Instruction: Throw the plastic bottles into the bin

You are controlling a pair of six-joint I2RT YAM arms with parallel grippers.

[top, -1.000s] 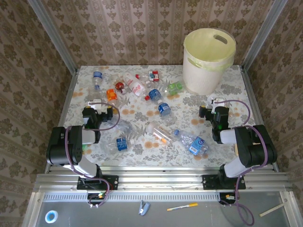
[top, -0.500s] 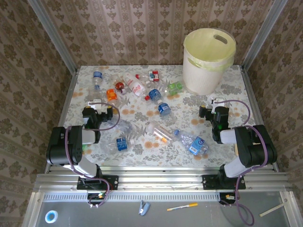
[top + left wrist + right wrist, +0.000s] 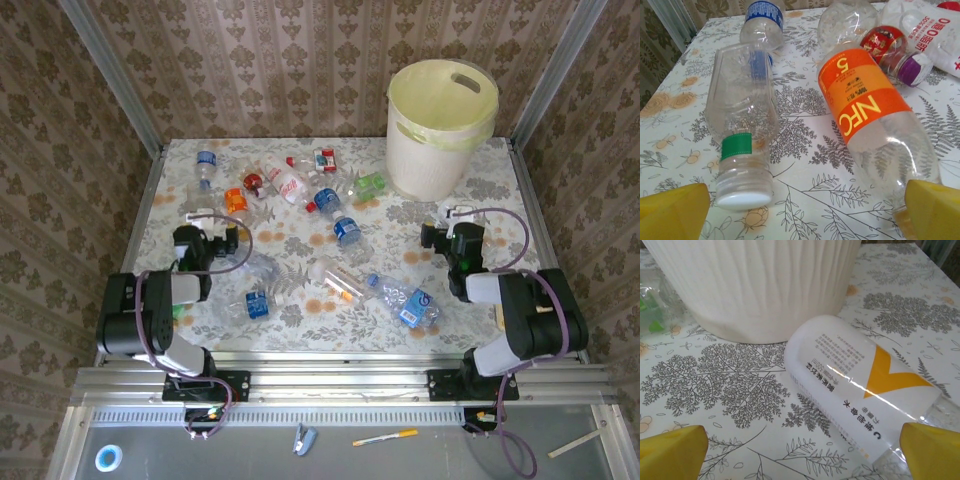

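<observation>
Both arms have edged slightly since the earlier frame, and the bottles lie much as they did. The bin (image 3: 430, 165) stands upright at the upper right of the table (image 3: 500, 190). My left pincer (image 3: 207, 222) sits left of centre, released, its fingers spread and empty. In its wrist view an orange-labelled bottle (image 3: 865, 100) and a green-banded bottle (image 3: 742, 110) lie on their sides ahead of it. My right pincer (image 3: 458, 215) sits right of centre, just below the bin, likewise released and empty. A white-and-orange bottle (image 3: 850, 395) lies just beside the bin's wall. The other bottles (image 3: 348, 230) are scattered over the middle and upper left.
</observation>
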